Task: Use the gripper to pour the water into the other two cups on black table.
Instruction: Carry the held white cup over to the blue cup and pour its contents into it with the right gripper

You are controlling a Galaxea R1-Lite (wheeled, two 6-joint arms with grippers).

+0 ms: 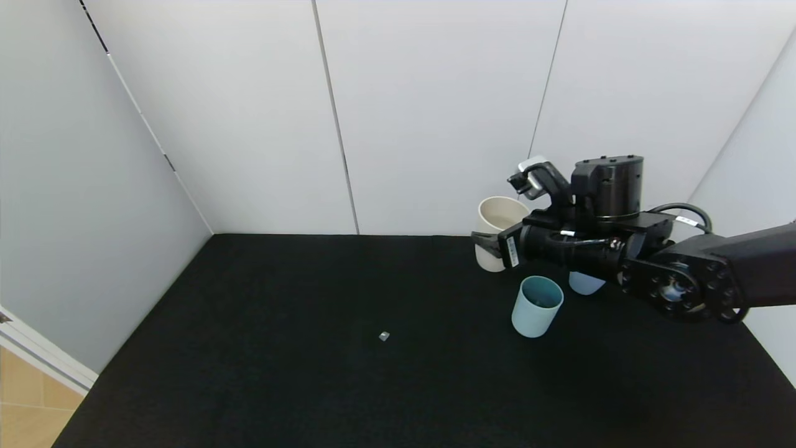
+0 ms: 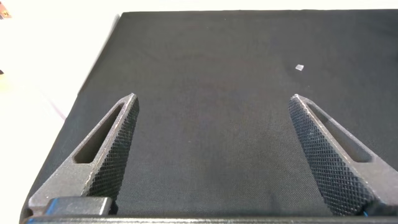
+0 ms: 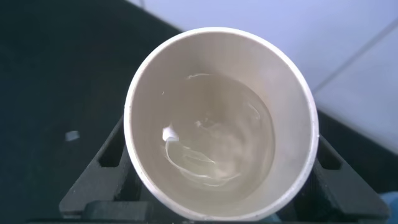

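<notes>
My right gripper [image 1: 493,244] is shut on the cream-white cup [image 1: 497,224] at the back right of the black table [image 1: 280,348]; its fingers [image 3: 107,152] press both sides of the cup. The cup is held up clear of the table. Water [image 3: 217,146] shows inside the cup [image 3: 149,81], its surface rippling. The teal-green cup [image 1: 536,306] stands upright just in front of the gripper. The periwinkle blue cup [image 1: 584,283] stands to its right, mostly hidden under my right arm. My left gripper [image 2: 213,98] is open and empty over bare table.
A small silver-white block [image 1: 384,336] lies on the table's middle; it also shows in the left wrist view [image 2: 300,67] and the right wrist view [image 3: 72,135]. White panel walls [image 1: 435,112] close in the table at the back and both sides.
</notes>
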